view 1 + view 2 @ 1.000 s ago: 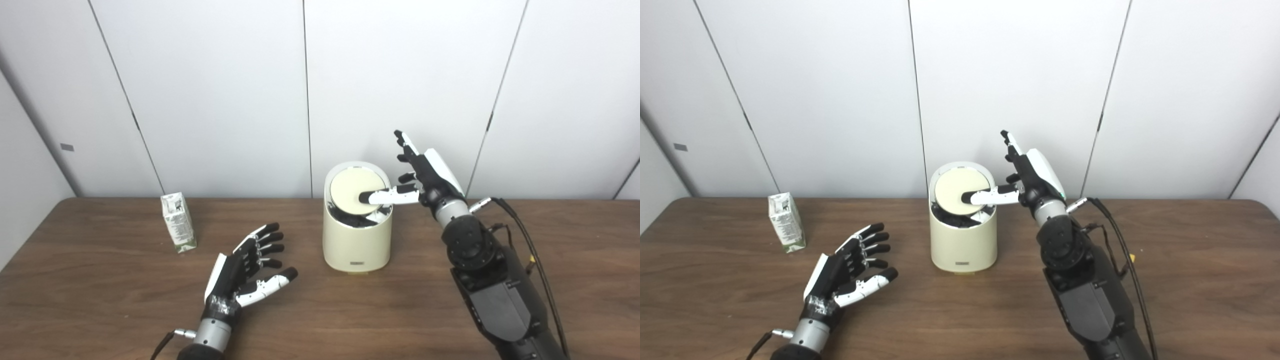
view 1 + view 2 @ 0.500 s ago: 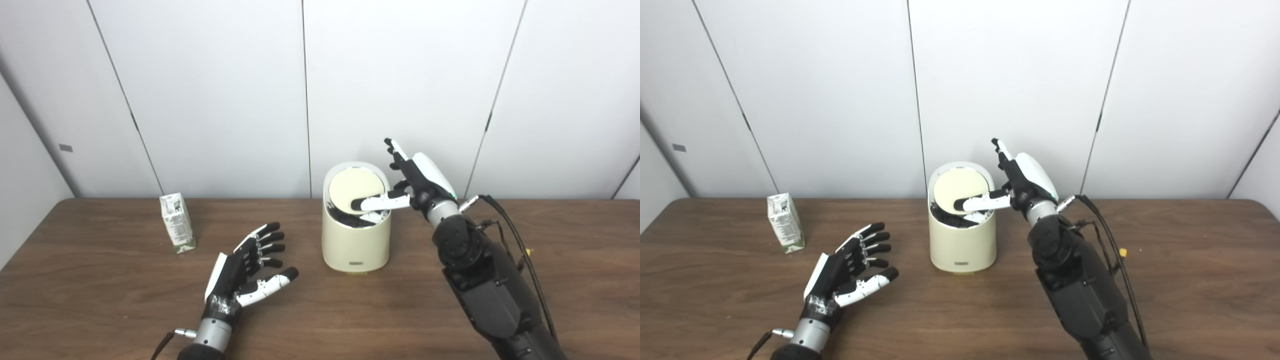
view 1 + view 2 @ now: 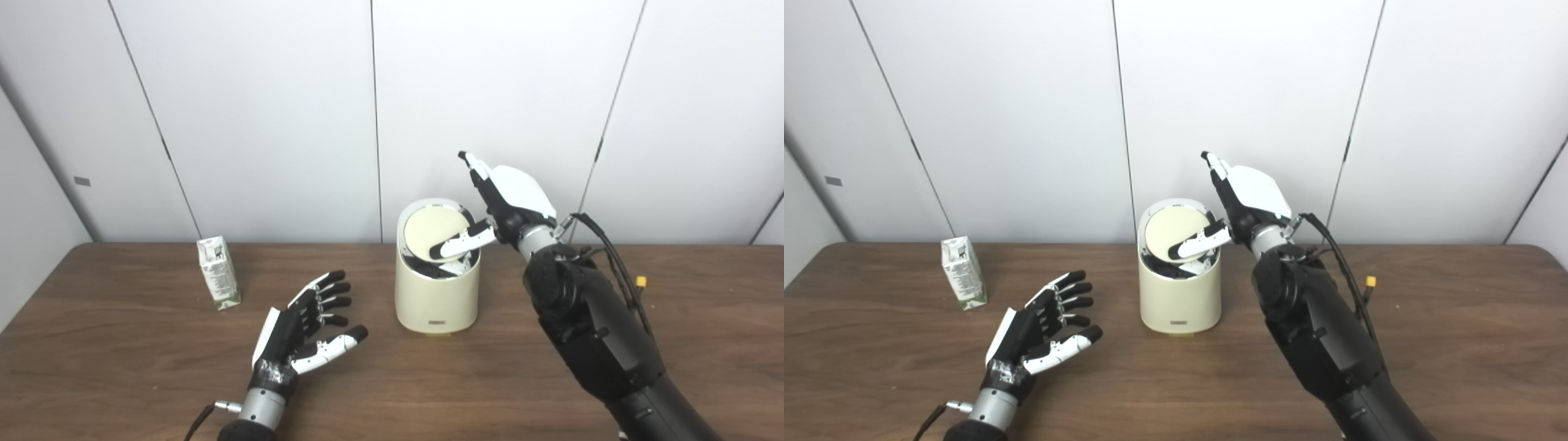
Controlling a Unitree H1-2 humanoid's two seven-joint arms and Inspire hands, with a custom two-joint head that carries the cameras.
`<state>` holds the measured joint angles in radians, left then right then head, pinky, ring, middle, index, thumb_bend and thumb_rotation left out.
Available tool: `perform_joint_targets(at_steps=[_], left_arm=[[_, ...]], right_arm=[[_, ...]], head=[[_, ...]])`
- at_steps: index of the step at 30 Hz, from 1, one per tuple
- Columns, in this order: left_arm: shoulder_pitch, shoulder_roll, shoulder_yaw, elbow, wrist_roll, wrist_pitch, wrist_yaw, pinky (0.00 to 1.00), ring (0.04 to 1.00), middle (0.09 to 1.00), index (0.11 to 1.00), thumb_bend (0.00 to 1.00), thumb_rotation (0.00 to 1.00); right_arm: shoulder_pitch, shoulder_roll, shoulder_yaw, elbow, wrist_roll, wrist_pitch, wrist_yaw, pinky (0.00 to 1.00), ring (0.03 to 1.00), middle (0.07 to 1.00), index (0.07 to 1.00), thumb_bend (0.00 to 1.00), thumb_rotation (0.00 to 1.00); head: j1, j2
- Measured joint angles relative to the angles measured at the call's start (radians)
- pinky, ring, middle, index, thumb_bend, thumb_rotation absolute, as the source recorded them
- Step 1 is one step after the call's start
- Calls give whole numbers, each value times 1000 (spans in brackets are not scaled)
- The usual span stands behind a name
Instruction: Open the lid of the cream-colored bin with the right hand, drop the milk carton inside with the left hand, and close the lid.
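The cream-colored bin [image 3: 436,300] stands mid-table near the wall. Its round lid [image 3: 429,234] is shut, with a glossy dark rim showing at its front edge. My right hand [image 3: 502,205] is over the bin's right rim, fingers spread upward, its thumb pressing on the lid's lower right part. It holds nothing. The milk carton [image 3: 218,272] stands upright at the far left, apart from both hands. My left hand [image 3: 306,331] is open and empty, palm facing the bin, above the table left of the bin.
The brown table [image 3: 122,367] ends at a white panelled wall just behind the bin. Cables [image 3: 618,257] with a small yellow connector hang off my right arm above the table's right side.
My right hand has moved left and turned over the bin, and its thumb now angles down onto the lid, which is still shut. My left hand and the carton have stayed put.
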<state>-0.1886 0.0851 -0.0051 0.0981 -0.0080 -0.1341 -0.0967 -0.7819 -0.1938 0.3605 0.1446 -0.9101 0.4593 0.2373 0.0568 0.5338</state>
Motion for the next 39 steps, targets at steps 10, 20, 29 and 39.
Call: perform_joint_targets(at_steps=[10,20,29,39], left_arm=[[1,1,2,-8,-3,1,0,633,765,817,876,761,206],[1,3,-1,-6,-2,1,-1,649,766,814,874,765,219],[1,1,-5,4,-2,0,-1,639,763,812,871,765,205],[1,2,-6,4,-2,-1,-2,641,762,810,872,763,209]], right_arm=[[-7,64,-53,-21,-178,-2,101,614,803,921,894,855,187],[87,36,-138,-26,88,-122,-62,640,816,880,846,823,288],[223,32,-219,-91,256,-198,-159,651,797,865,848,760,339],[384,22,-285,-173,447,-233,-181,705,834,905,887,783,362]], head=[[-5,-5],[-5,-12],[-3,-11],[-6,-11]])
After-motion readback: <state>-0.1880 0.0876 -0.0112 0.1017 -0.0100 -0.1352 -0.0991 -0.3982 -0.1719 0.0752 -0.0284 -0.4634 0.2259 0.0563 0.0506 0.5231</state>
